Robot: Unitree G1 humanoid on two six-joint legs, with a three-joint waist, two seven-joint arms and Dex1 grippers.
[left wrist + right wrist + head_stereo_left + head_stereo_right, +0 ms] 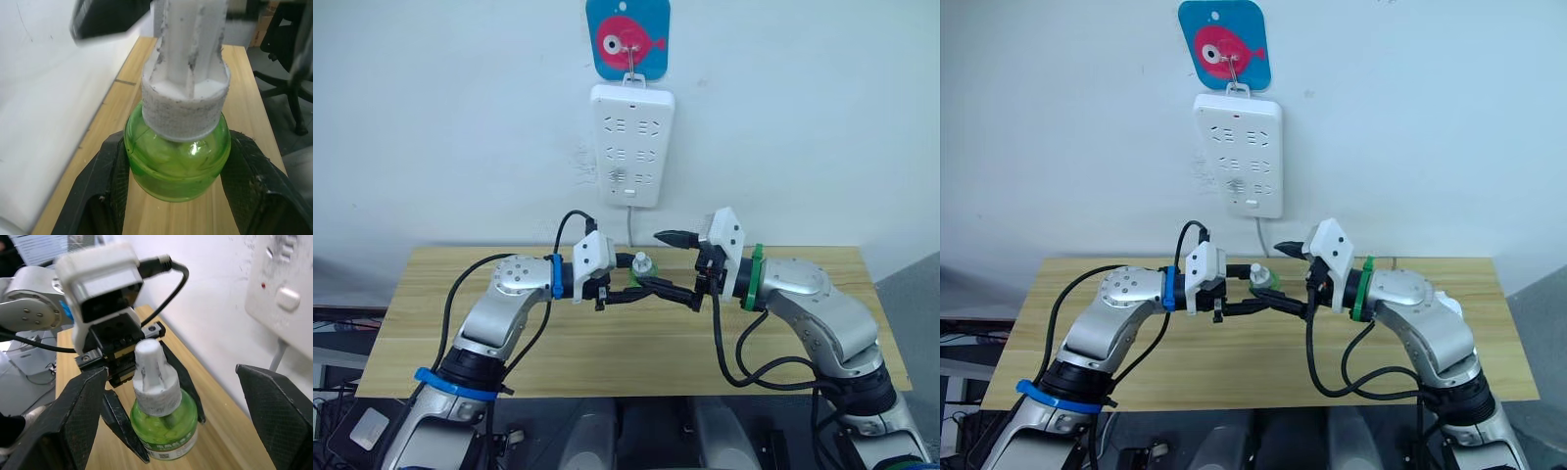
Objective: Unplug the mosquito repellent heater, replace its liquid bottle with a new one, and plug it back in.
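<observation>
A green liquid bottle (178,166) with a white ribbed cap and wick is held above the wooden table, upright, with my left gripper (639,284) shut on its round green body. The black fingers (105,191) press on both sides of it. My right gripper (668,264) faces it from the right and is wide open, one finger on the wall side and one on the near side of the bottle (164,423). Its fingertips are close to the cap without touching it. The mosquito repellent heater is out of view.
A long white power strip (631,147) hangs on the wall from a hook on a blue card with a pink fish, right behind the grippers, with its cord running down behind the wooden table (440,323). The white wall stands close behind the table's far edge.
</observation>
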